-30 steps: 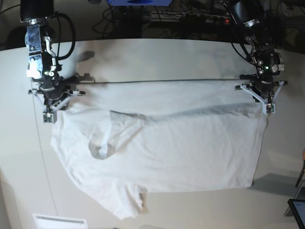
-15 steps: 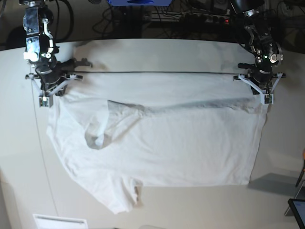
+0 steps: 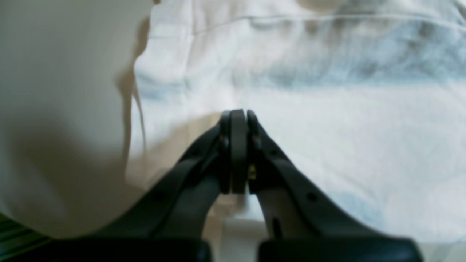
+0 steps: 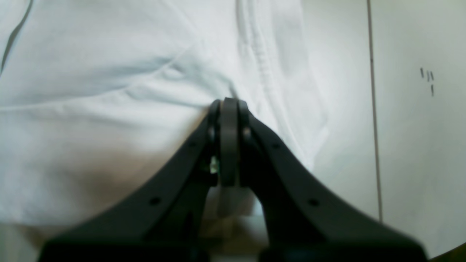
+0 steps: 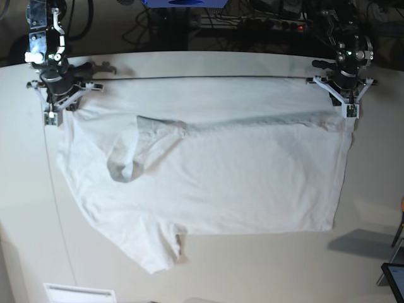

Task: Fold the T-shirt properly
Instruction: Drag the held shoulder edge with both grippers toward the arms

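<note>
The white T-shirt (image 5: 240,183) lies spread on the pale table, with a sleeve folded over near its left side and its far edge pulled taut in a straight line between both grippers. On the right of the base view, my left gripper (image 5: 350,113) is shut on the shirt's far right corner. Its wrist view shows the closed tips (image 3: 236,114) with the T-shirt (image 3: 327,109) beyond them. Over on the left, my right gripper (image 5: 50,120) is shut on the far left corner. Folds in the T-shirt (image 4: 91,127) run out from its closed tips (image 4: 227,103).
The table (image 5: 208,278) ends just behind the grippers, where cables and dark equipment (image 5: 252,25) stand. A white label (image 5: 79,293) lies at the near left edge and a dark object (image 5: 392,278) at the near right. A thin seam (image 4: 373,109) runs along the table.
Both grippers have moved toward the table's far edge, dragging the shirt's held edge with them. The whole shirt has slid that way and keeps much the same shape.
</note>
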Motion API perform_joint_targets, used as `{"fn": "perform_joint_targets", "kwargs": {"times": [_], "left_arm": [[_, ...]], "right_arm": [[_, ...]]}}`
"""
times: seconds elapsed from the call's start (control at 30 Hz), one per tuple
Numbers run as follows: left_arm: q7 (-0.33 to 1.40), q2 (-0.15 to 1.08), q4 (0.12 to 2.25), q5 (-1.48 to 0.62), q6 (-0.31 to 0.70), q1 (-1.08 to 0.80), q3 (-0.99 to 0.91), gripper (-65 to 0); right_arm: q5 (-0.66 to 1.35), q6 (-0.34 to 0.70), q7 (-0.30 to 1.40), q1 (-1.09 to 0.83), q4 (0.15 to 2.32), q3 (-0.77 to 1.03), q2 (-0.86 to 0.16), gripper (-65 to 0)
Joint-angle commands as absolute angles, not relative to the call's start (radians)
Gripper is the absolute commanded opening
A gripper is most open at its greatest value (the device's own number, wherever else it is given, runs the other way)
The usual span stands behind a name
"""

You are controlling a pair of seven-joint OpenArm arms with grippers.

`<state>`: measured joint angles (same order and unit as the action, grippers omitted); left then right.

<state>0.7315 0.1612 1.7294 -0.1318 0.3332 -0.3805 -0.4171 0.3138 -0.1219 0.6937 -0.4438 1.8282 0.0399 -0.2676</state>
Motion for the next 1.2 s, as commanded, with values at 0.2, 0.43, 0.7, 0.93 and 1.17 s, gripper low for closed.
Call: {"fn": "perform_joint_targets", "kwargs": {"times": [0.2,0.43,0.7,0.93,1.17], "left_arm": [[0.782,0.176,1.73,-0.104,0.328,-0.389,-0.426,-65.0],[0.782,0.171,1.73,-0.104,0.328,-0.364,-0.423,-65.0],[0.782,0.17,1.733,-0.104,0.328,-0.372,-0.423,-65.0],[0.782,0.168,1.738,-0.105,0.328,-0.401,-0.432,-65.0],[0.782,0.153,1.745,-0.105,0.328,-0.412,-0.433,-65.0]], "right_arm": [[0.297,-0.139,0.725,-0.51,1.885,0.064,-0.277,-63.5],[0.297,-0.139,0.725,-0.53,1.899,0.077,-0.272,-63.5],[0.297,-0.139,0.727,-0.527,1.9,0.085,-0.271,-63.5],[0.297,-0.139,0.727,-0.526,1.9,0.091,-0.271,-63.5],[0.297,-0.139,0.728,-0.513,1.9,0.09,-0.271,-63.5]]}}
